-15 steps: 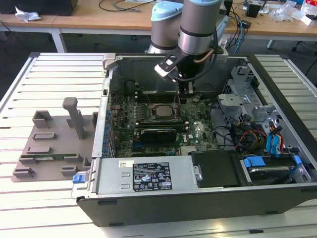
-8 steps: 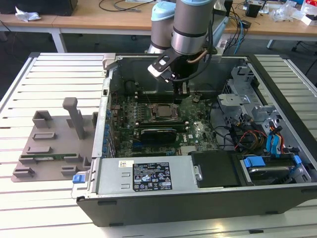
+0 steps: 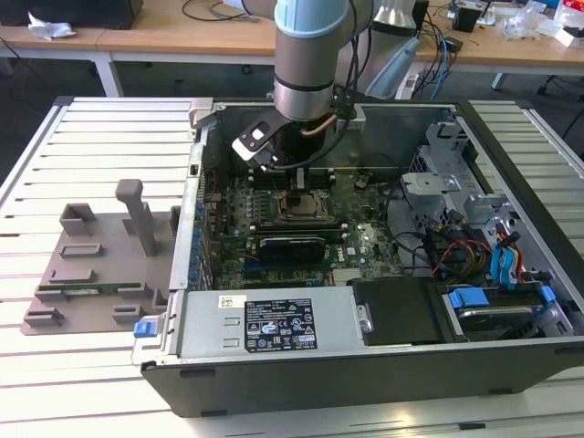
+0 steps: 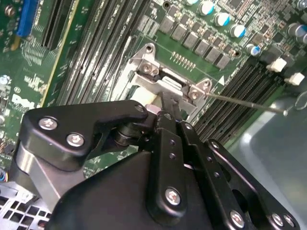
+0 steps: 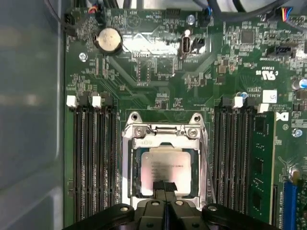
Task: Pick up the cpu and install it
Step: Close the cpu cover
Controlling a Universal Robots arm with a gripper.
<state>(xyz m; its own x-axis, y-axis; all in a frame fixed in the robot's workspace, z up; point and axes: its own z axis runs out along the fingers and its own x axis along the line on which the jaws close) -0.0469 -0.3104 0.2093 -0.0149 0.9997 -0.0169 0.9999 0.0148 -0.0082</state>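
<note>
The cpu (image 5: pixel 165 165), a silver-grey square chip, lies flat inside the motherboard socket (image 5: pixel 125 167), whose metal frame stands around it. My gripper (image 5: pixel 164 186) hangs straight over the socket. Its two black fingers are pressed together, with their tips over the chip's near edge; whether they touch it I cannot tell. In the second wrist view the gripper (image 4: pixel 165 106) points down at the socket's hinge end (image 4: pixel 165 81). In the exterior view the gripper (image 3: pixel 297 185) sits low inside the open computer case, just above the socket (image 3: pixel 302 207).
Memory slots (image 5: pixel 93 158) flank the socket on both sides, with one green module (image 5: pixel 262 167) fitted. A thin latch wire (image 4: pixel 244 102) sticks out beside the socket. The case walls (image 3: pixel 196 182), power supply (image 3: pixel 265 324) and drive cage (image 3: pixel 456 173) ring the board. A grey plastic tray (image 3: pixel 91 265) lies outside.
</note>
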